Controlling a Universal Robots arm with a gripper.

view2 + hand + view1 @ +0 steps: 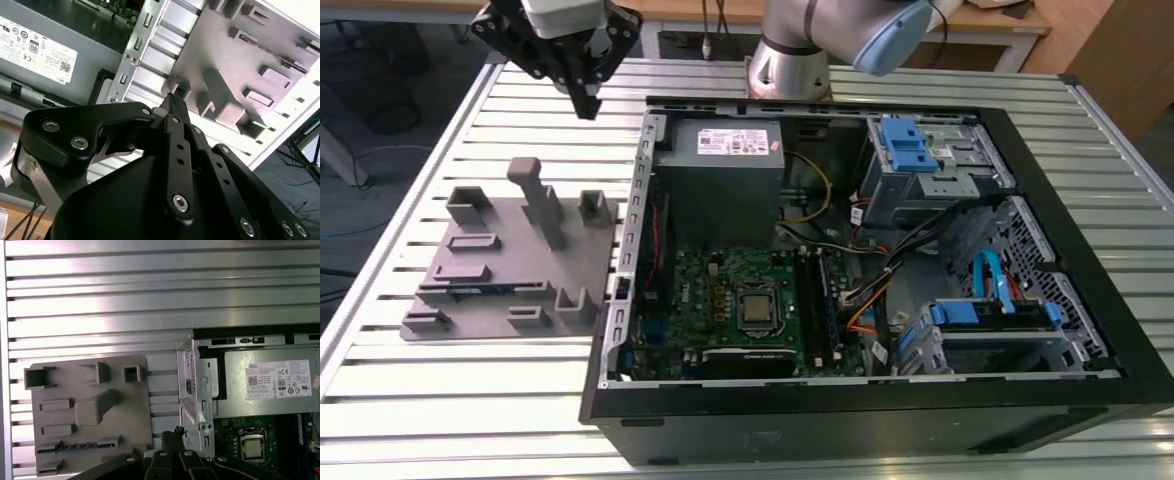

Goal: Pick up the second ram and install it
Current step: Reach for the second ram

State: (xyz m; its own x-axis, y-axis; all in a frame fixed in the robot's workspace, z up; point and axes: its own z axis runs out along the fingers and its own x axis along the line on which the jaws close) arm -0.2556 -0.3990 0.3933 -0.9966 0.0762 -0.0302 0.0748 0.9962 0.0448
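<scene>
- Gripper (586,100) state: my two fingers are pressed together until the tips meet. Nothing is caught between them. In the second wrist view the dark tips pinch to a single point.
- I hang in the air over the slatted metal table (454,400), toward the exterior view's upper left, and I touch nothing.
- The grey plastic block (494,250) lies flat on the table. It sits just beside the open computer case (854,410), on the exterior view's left.
- The second ram (75,446) sits in one of the long slots of that block, so only a thin blue-green strip of it shows in the first wrist view. In the exterior view it is a bluish sliver in a slot toward the block's near side.
- I am well apart from the ram. My tips are past the block's far end, near the far corner of the case on the block's side.
- Inside the case, the power supply (720,175) with its pale label fills the far end, and the green motherboard (714,280) lies nearer the camera.
- The processor socket (758,308) sits in the middle of the motherboard. The long memory slots (821,300) run just beside it on the exterior view's right.
</scene>
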